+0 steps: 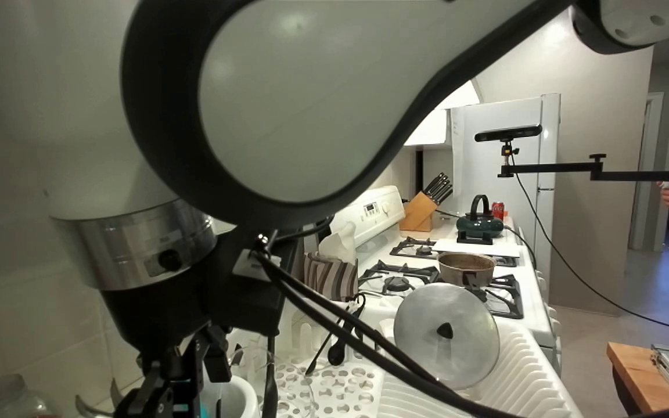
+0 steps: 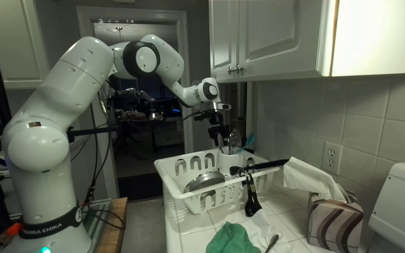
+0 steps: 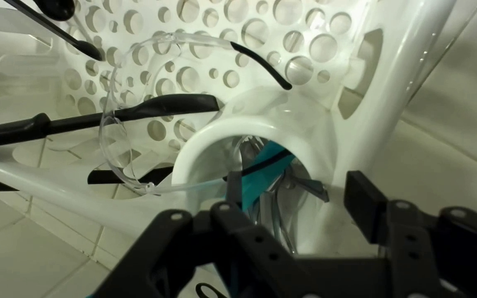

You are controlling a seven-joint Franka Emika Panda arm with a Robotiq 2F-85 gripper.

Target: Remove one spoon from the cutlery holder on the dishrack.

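Bench (image 2: 194, 230): white, square-tiled | dishrack (image 2: 188, 195): standing directly on it | green cloth (image 2: 231, 240): rumpled, near the dishrack, on its camera side in an exterior view | white sheet (image 2: 259, 225): crumpled, same side of the dishrack | striped tissue box (image 2: 334, 225): upright, to the dishrack's right there, apart

Kitch. w/ stove (image 1: 397, 283) & fridge (image 1: 497, 187)

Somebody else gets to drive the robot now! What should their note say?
End effector: open, over the cutlery holder, gripping nothing.
Things: the holder stands in a corner of the dishrack, metal utensils inside.
Done: positioned over the holder.
Left: grasp one spoon, lift it out. Which utensil is a spoon, I can't tell.
Careful: clear glasses have an earpiece across the holder's mouth.
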